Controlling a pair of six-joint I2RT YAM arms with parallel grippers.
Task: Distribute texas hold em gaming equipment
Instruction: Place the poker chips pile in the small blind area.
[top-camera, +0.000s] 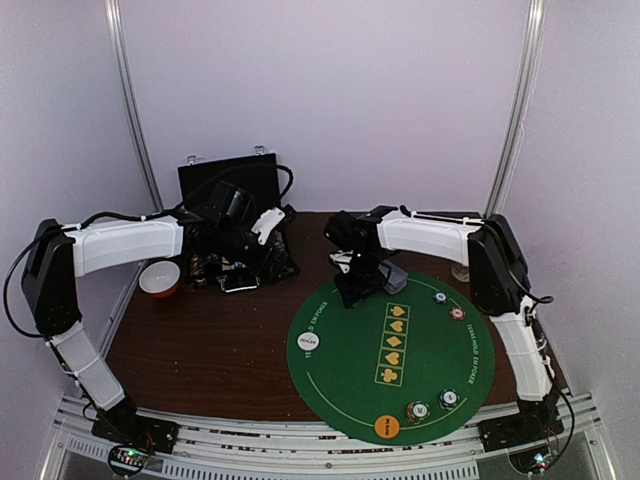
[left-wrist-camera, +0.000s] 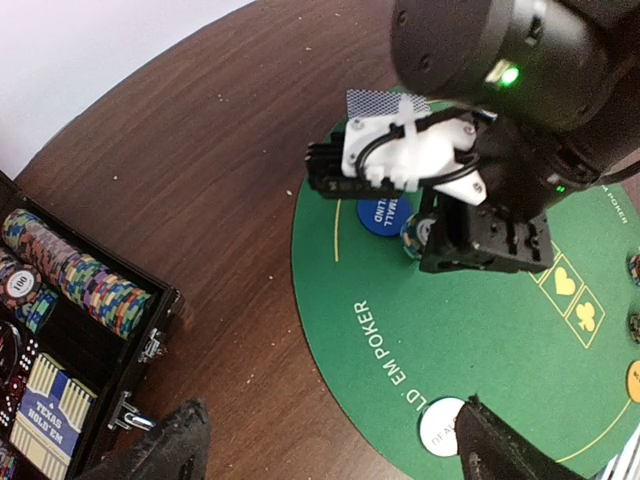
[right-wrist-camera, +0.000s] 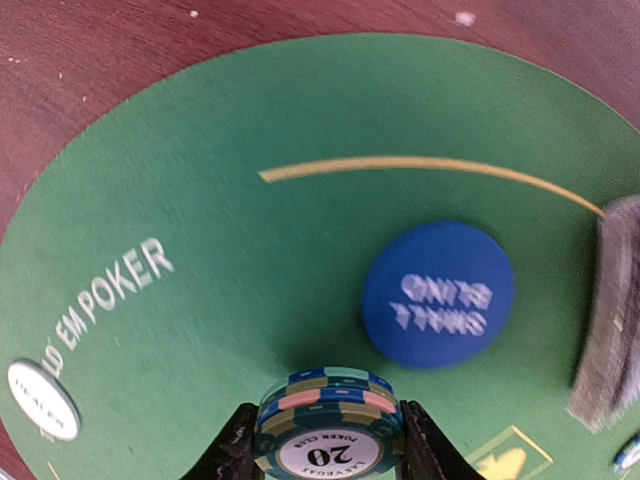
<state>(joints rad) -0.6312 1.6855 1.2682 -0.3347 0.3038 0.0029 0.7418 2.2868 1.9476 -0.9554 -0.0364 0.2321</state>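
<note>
My right gripper (right-wrist-camera: 328, 445) is shut on a short stack of multicoloured poker chips (right-wrist-camera: 328, 410), top chip marked 20, just above the round green mat (right-wrist-camera: 200, 200). A blue small-blind disc (right-wrist-camera: 438, 293) lies on the mat just beyond it, the grey-backed card deck (right-wrist-camera: 610, 320) to the right, and the white dealer disc (right-wrist-camera: 42, 400) at far left. From above, the right gripper (top-camera: 355, 290) is over the mat's far left edge. My left gripper (left-wrist-camera: 330, 450) is open and empty above the table between the chip case (left-wrist-camera: 60, 330) and the mat. An orange disc (top-camera: 387, 427) lies at the mat's near edge.
The black hinged chip case (top-camera: 230, 230) stands open at the back left, with rows of chips in it. A red-and-white bowl (top-camera: 160, 278) sits left of it. Single chips (top-camera: 457, 313) and small stacks (top-camera: 418, 411) lie on the mat's right and near sides.
</note>
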